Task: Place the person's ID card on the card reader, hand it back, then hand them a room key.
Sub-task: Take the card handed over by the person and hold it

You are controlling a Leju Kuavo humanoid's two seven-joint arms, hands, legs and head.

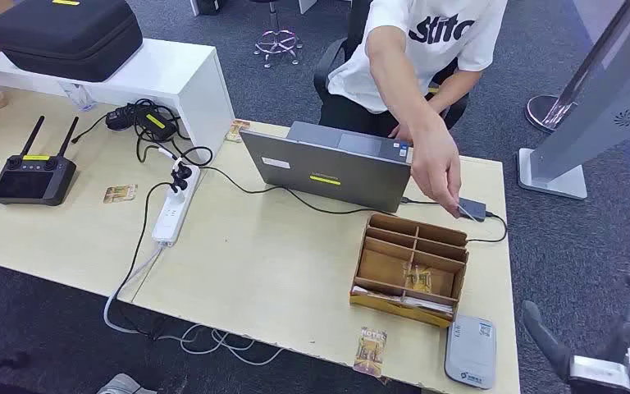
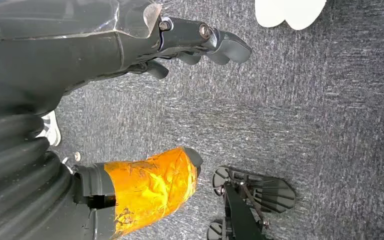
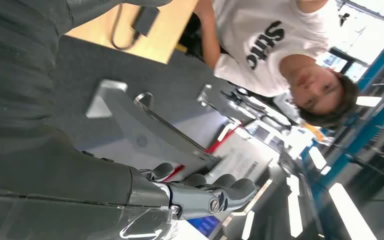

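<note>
Right hand [image 1: 615,345] low at tabletop's [image 1: 279,271] right corner, fingers apart, holding nothing; left hand [image 2: 200,45] over grey carpet, fingers loosely spread, empty; rounded grey card reader [image 1: 469,351] beside cardboard organizer [image 1: 410,267]; person's hand [image 1: 439,168] pinches pale flat card [image 1: 472,208].

From high up we look forward and down over the bench [image 1: 279,271]; our left wrist camera faces the carpet closely, while our right wrist camera shares the seated person [image 3: 260,45].
</note>
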